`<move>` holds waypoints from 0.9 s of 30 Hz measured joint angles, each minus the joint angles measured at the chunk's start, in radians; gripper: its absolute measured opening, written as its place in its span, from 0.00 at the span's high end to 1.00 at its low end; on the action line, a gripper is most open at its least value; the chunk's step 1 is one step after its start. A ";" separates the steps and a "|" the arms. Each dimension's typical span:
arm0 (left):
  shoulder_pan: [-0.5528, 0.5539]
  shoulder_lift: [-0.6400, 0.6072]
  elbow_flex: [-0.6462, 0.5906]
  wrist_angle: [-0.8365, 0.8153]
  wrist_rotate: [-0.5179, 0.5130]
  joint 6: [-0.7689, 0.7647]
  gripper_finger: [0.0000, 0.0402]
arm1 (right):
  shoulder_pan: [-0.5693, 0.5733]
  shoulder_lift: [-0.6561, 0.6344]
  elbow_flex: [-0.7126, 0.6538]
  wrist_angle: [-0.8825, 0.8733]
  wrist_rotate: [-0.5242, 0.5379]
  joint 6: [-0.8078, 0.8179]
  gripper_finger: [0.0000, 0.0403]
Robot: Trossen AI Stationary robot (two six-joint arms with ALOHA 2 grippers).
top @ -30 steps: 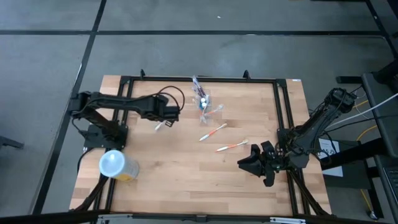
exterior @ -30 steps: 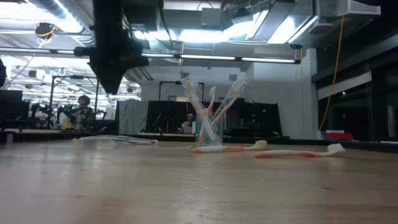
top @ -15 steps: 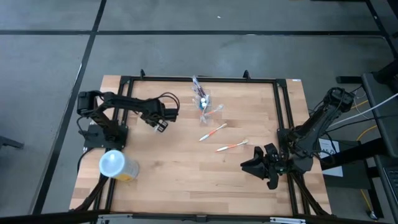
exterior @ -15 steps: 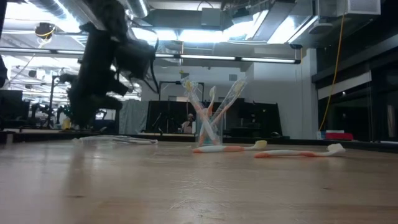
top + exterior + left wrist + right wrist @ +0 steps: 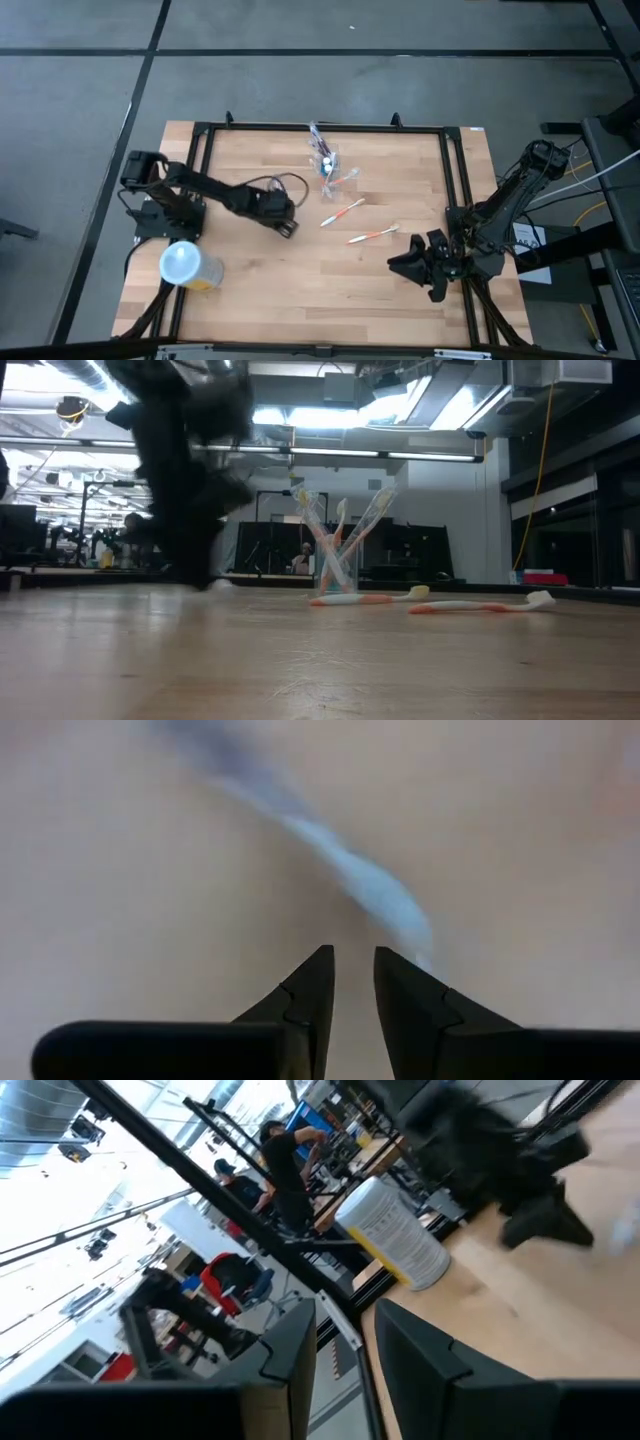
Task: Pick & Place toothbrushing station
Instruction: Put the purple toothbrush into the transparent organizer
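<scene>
Clear plastic marks the toothbrushing station (image 5: pixel 327 164), a small see-through cup standing near the far edge of the table (image 5: pixel 300 290) with brushes leaning out of it; two toothbrushes (image 5: pixel 342 212) lie flat on the wood just nearer than the cup. The left gripper (image 5: pixel 287 227) is low over the wood, and the station stands well apart from it, farther back on the table. Its fingers stand only a narrow gap apart with nothing between them. My guess is it's going for a loose brush, so it should settle before closing, come straight down over the handle, and pinch across the thin shaft rather than along it. The right gripper (image 5: pixel 402 265) waits on the opposite side of the station, fingers partly apart, holding nothing
</scene>
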 joint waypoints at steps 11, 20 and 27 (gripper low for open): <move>-0.075 -0.073 0.001 0.208 -0.155 0.202 0.83 | 0.000 0.003 0.000 0.000 0.025 -0.010 0.73; -0.086 -0.105 0.002 0.203 -0.169 1.006 0.83 | 0.004 0.054 0.000 0.029 0.014 0.069 0.73; -0.049 -0.081 0.036 0.211 -0.059 1.206 0.80 | 0.010 0.126 0.000 0.104 0.016 0.096 0.73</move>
